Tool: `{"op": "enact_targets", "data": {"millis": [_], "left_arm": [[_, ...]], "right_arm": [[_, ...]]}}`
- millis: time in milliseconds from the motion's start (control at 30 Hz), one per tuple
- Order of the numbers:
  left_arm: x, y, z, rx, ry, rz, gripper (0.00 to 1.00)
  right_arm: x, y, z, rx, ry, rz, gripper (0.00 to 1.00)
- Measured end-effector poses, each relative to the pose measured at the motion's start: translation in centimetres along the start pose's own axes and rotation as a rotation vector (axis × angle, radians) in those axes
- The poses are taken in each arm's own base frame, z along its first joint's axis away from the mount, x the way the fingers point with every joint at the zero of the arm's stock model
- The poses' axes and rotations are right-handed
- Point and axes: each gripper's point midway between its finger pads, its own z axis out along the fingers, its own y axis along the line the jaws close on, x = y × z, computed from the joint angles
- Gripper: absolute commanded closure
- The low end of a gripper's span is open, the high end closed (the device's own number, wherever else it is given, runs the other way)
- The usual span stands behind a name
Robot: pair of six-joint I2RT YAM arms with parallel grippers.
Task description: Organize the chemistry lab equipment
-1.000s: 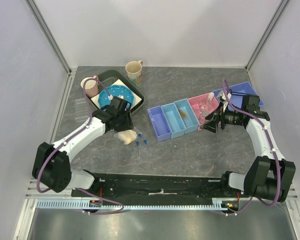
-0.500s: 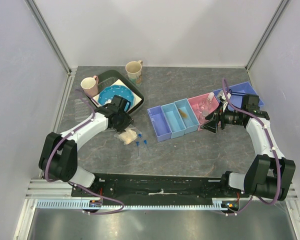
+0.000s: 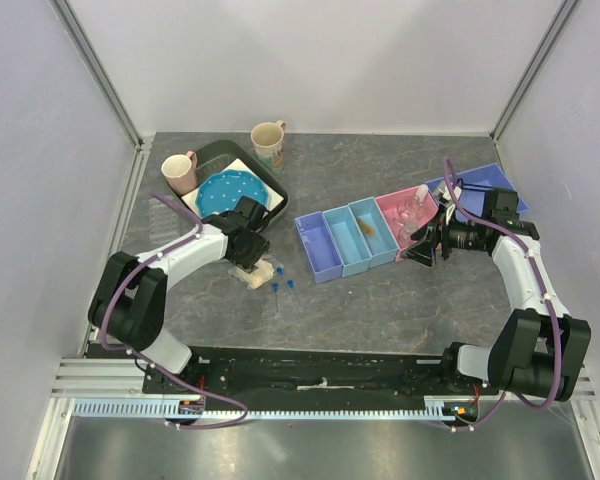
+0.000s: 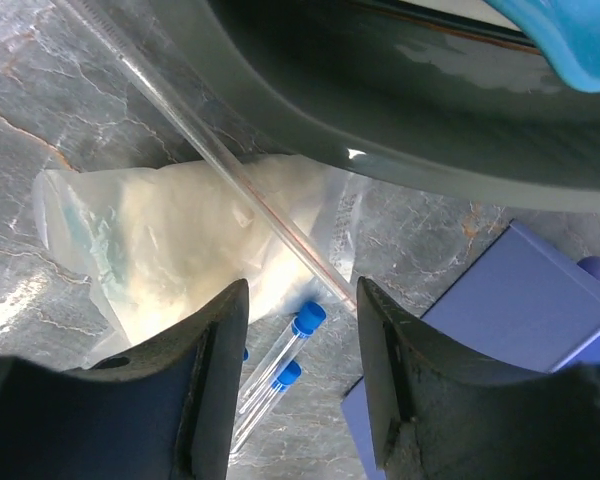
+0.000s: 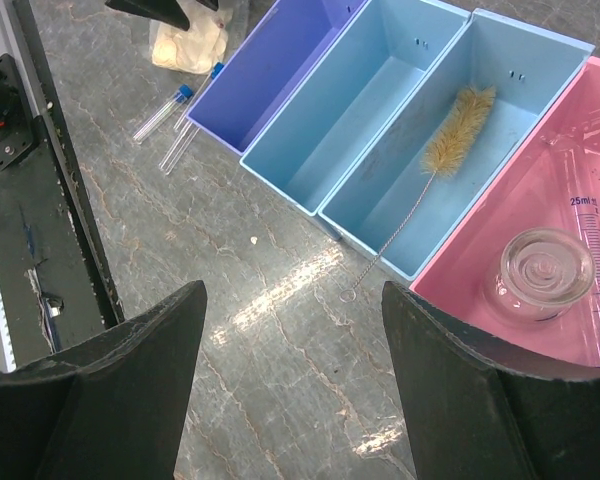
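Observation:
A whitish bag (image 3: 252, 272) lies on the table in front of the dark tray, and in the left wrist view the bag (image 4: 170, 235) fills the middle. Two blue-capped clear tubes (image 3: 281, 291) lie just right of it. My left gripper (image 3: 248, 252) hangs low over the bag's far edge. It stands open (image 4: 300, 385), a thin clear rod between its fingers, with the tubes (image 4: 280, 360) showing on the table beyond the gap. A clear flask (image 5: 545, 268) and a graduated cylinder (image 5: 598, 275) lie in the pink bin (image 3: 402, 203). My right gripper (image 3: 426, 246) is open (image 5: 292, 385) over bare table.
A row of bins runs right of the tubes: purple (image 3: 318, 247), light blue (image 3: 344, 240), light blue holding a tan brush (image 5: 458, 130), pink, and purple (image 3: 483, 183). The dark tray (image 3: 212, 152) holds a blue dotted plate (image 3: 227, 190). Two mugs (image 3: 179, 172) (image 3: 269, 142) stand beside it.
My left gripper has come down lower and now sits over the bag, its arm folding in. The right arm has not moved.

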Motion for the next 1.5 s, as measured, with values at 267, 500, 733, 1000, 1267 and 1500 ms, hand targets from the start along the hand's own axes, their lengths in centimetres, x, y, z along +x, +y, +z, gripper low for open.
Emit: {"op": "enact_targets", "data": {"millis": [267, 500, 733, 1000, 1267, 1500], "left_arm": [[-0.1, 0.5, 1.4, -0.057, -0.022, -0.028, 0.56], [-0.2, 0.2, 2.2, -0.074, -0.031, -0.034, 0.73], [-0.2, 0.7, 2.0, -0.077, -0.032, -0.034, 0.87], [-0.6, 2.4, -1.2, -0.015, -0.038, -0.047, 0.98], [-1.3, 3.2, -5.2, 0.13, -0.047, -0.055, 0.98], [-1.4, 4.4, -8.0, 0.235, -0.046, 0.002, 0.98]], "right_arm": [[0.0, 0.1, 0.0, -0.001, 0.002, -0.002, 0.22], [0.0, 0.0, -0.1, 0.0, 0.005, -0.007, 0.22], [0.1, 0.1, -0.1, 0.0, 0.007, -0.005, 0.21], [0.1, 0.1, -0.1, -0.001, 0.009, -0.002, 0.22], [0.1, 0.1, -0.1, 0.0, 0.009, -0.004, 0.22], [0.1, 0.1, -0.1, 0.001, 0.009, -0.006, 0.22]]}}
